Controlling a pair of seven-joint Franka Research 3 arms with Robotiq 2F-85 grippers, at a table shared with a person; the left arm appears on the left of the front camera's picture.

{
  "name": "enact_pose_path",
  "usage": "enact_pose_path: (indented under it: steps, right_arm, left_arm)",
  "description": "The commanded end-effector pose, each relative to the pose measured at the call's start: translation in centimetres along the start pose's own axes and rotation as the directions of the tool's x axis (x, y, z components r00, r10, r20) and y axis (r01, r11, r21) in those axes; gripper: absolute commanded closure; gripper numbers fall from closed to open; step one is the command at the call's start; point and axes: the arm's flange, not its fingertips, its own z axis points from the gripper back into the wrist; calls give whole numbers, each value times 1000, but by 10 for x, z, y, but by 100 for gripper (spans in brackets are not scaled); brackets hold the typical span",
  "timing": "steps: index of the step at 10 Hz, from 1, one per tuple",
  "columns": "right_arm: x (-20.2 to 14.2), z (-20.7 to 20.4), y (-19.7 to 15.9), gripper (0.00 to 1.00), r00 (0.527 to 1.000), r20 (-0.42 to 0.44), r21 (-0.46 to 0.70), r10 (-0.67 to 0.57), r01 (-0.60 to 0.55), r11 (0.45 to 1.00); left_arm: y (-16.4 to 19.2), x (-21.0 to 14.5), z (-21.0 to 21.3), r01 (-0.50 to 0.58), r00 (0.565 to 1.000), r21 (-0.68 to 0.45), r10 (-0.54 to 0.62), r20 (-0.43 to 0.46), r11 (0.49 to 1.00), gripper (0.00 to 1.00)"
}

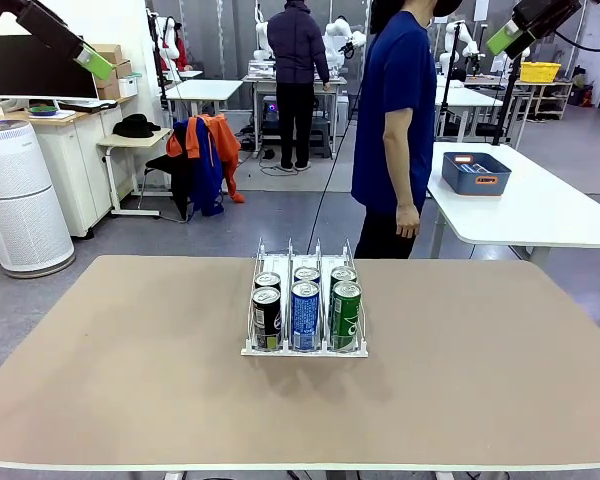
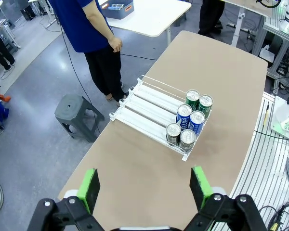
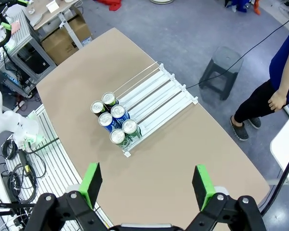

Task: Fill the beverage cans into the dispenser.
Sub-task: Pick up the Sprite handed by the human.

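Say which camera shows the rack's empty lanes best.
Right wrist view: from above, the rack shows bare lanes beyond the cans. Left wrist view is nearly as clear; front view foreshortens them behind the cans.

Bright, even overhead light is falling across the room, and the front view is rendering everything crisply. The white-based wire rack (image 1: 305, 351) is throwing only a faint, soft shadow onto the matte tan tabletop (image 1: 120, 370) at its near edge. Silver tops of the slim drink cans (image 2: 197, 121) are glinting mildly. Both wrist views are bowing the table's edges, as wide-angle lenses do.
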Motion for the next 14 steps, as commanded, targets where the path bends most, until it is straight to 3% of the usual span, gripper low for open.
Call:
enact_pose_path:
  steps: [1, 14]
  right_arm:
    - [-1, -3, -6, 0, 1000, 10, -8, 24, -24, 1000]
    - [0, -1, -2, 0, 1000, -2, -1, 3, -3, 1000]
  left_arm:
    - [-3, 8, 0, -16, 1000, -24, 16, 10, 1000, 0]
    - [-1, 3, -1, 0, 1000, -1, 0, 0, 1000, 0]
